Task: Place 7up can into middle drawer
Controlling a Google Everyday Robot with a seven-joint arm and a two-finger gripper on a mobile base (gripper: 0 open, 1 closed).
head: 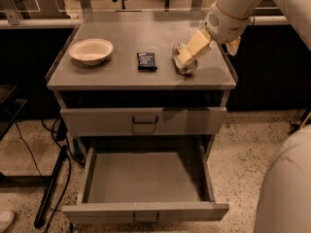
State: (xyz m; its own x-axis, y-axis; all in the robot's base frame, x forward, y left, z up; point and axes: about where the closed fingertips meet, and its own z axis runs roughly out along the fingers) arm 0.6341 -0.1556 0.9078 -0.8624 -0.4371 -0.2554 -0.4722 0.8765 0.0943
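The middle drawer [146,178] fills the lower centre of the frame. It is pulled fully out with its shallow grey interior bare, below the closed uppermost drawer front [143,121]. Above both, the tabletop [126,33] spans the upper half of the frame, and the robot's white arm [233,11] reaches down toward it from the upper right corner. A pale bowl [91,51] sits at the tabletop's left and a flat dark packet [146,61] at its middle, both well apart from the arm. The 7up can [186,67] rests on the tabletop right of centre, near the front edge and just right of the packet. It seems to lie on its side with a shiny round end turned toward the lower right, though the gripper covers too much of it to be sure of its long axis. The gripper [184,58] comes slanting down from the upper right and hangs just above the can. It is open and has not clamped on the can. The relation that matters is that the can lies straight under the gripper's tip, while the drawer's opening lies down the frame and slightly left. The can would therefore have to be lifted clear of the tabletop's front lip, carried past the closed front and lowered into the drawer.
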